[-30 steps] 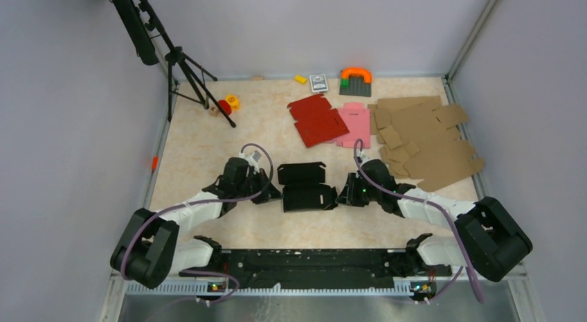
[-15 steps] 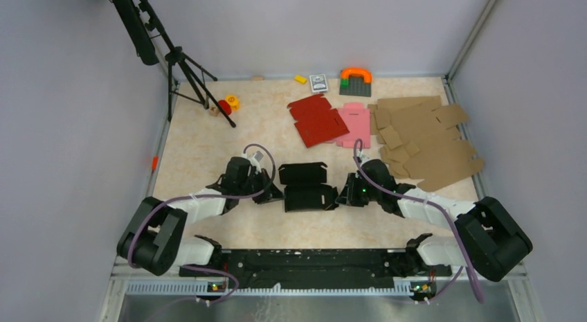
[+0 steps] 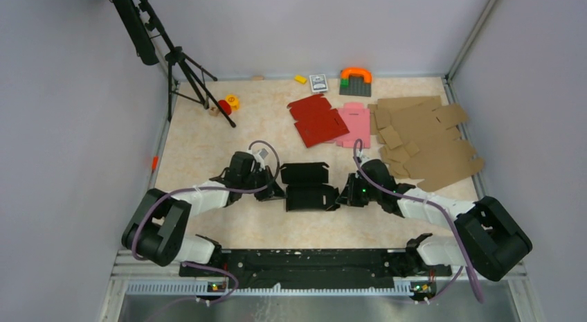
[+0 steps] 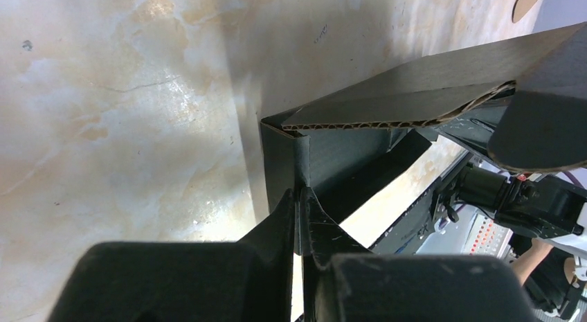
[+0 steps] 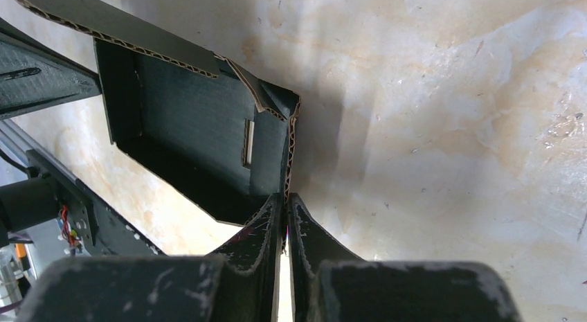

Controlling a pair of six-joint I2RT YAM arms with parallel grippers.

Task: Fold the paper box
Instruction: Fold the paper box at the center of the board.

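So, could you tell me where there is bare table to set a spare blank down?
Bare table lies left, between the tripod and the left arm, and near, between the paper box and the base rail. The far right is crowded with brown cardboard, the red blank and pink blank.

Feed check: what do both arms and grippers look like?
The left arm and right arm have white links, bulky black joints and a looping purple cable each. The left gripper and right gripper are black, with tapered, scuffed fingers; a green light glows near the right wrist.
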